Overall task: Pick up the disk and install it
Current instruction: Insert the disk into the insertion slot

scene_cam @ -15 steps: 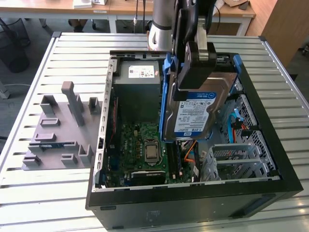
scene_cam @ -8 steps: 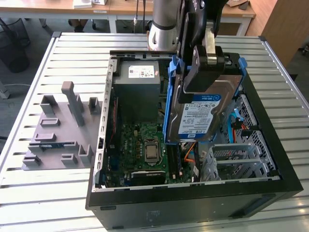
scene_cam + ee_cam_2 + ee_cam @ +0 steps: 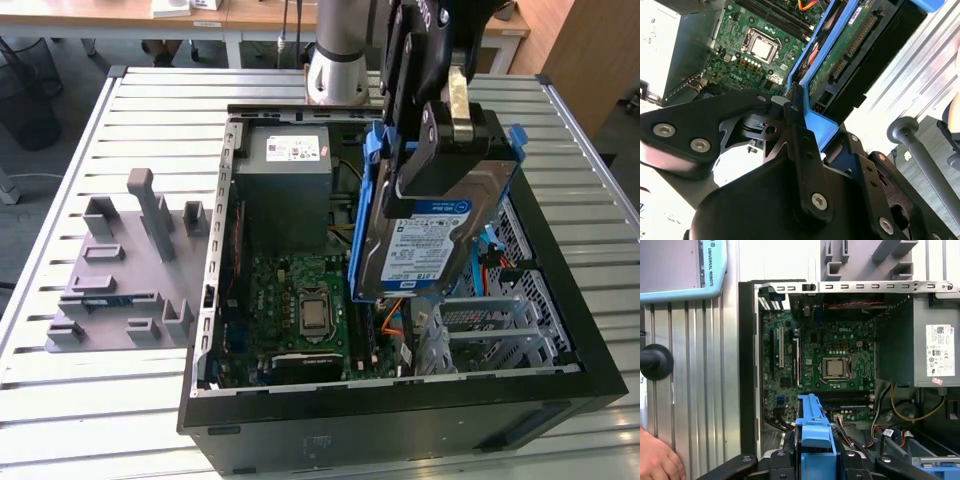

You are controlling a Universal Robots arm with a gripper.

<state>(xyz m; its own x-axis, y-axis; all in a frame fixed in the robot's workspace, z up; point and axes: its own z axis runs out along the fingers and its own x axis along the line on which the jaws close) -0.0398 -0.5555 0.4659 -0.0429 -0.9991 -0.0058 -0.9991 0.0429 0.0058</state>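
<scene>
The disk, a silver hard drive with a white-and-blue label in a blue carrier frame, hangs tilted on edge above the open computer case. It sits over the gap between the motherboard and the metal drive cage. My gripper is shut on its upper end. In the second wrist view the black fingers clamp the blue frame, with the green motherboard showing. The first wrist view has the frame's end over the case interior.
A grey power-supply box fills the case's far corner. Orange and blue cables lie near the drive cage. A grey fixture plate with upright blocks lies at the exterior view's left. A person's hand rests by the slatted table.
</scene>
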